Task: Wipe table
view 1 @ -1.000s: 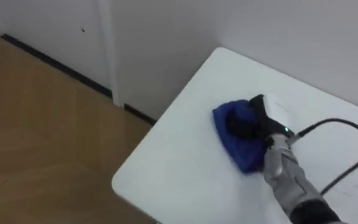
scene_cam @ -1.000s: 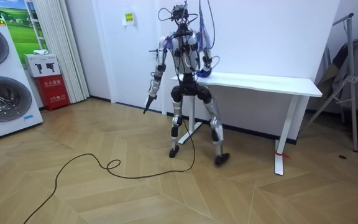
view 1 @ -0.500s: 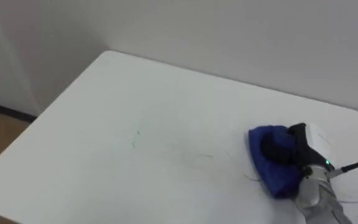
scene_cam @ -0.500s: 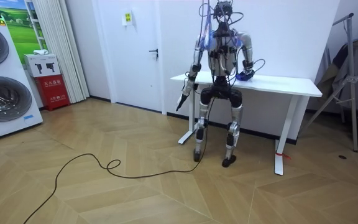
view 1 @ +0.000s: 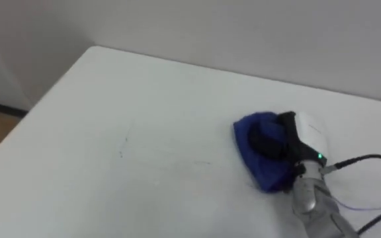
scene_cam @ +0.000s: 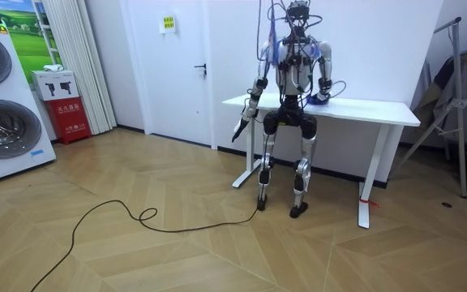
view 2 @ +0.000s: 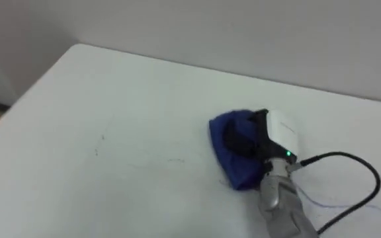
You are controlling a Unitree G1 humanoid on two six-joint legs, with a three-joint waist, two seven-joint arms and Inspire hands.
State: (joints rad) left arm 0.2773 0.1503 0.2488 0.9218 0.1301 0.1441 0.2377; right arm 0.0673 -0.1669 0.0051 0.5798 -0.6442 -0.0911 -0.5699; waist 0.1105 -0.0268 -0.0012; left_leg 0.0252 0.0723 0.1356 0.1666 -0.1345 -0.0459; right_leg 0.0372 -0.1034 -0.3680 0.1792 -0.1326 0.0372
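Right hand (view 1: 306,132): atop blue cloth (view 1: 260,170), fingers sunk in, grip unclear
Marks (view 1: 120,152): on table (view 1: 144,99), left of cloth
Left hand (scene_cam: 237,130): hanging idle

The right robot hand (view 1: 295,139) covers the middle of the blue cloth (view 1: 260,172), so the part beneath it is hidden and its hold there cannot be told. Its forearm runs out at the lower edge. The worktop (view 1: 111,99) is cut off left, right and below. In the room view the left robot hand (scene_cam: 237,131) is too small to read
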